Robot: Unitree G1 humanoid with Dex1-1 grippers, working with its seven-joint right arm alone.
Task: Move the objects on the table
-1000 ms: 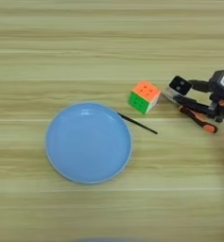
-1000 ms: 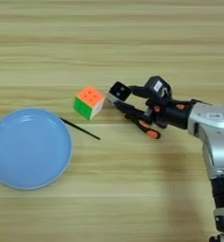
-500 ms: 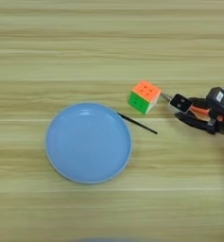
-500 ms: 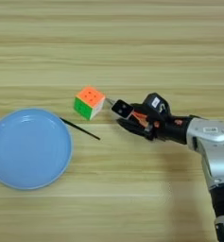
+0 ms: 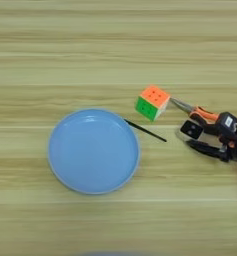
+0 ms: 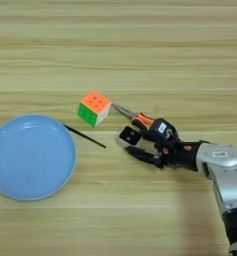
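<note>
Reaching over the counter [image 6: 140, 45], the end effector [image 6: 135, 145], fingers spread, flanks the small black block [image 6: 130, 135]; light, rigid, best pinched across flat sides. Pliers [image 6: 135, 117] lie just behind.

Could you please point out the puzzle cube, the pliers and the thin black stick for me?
puzzle cube [image 6: 94, 108], right eye view, where its orange top meets its green side.
pliers [image 6: 123, 111], right eye view, on the bare metal nose near the cube.
thin black stick [image 5: 145, 130], left eye view, at mid-length.
</note>
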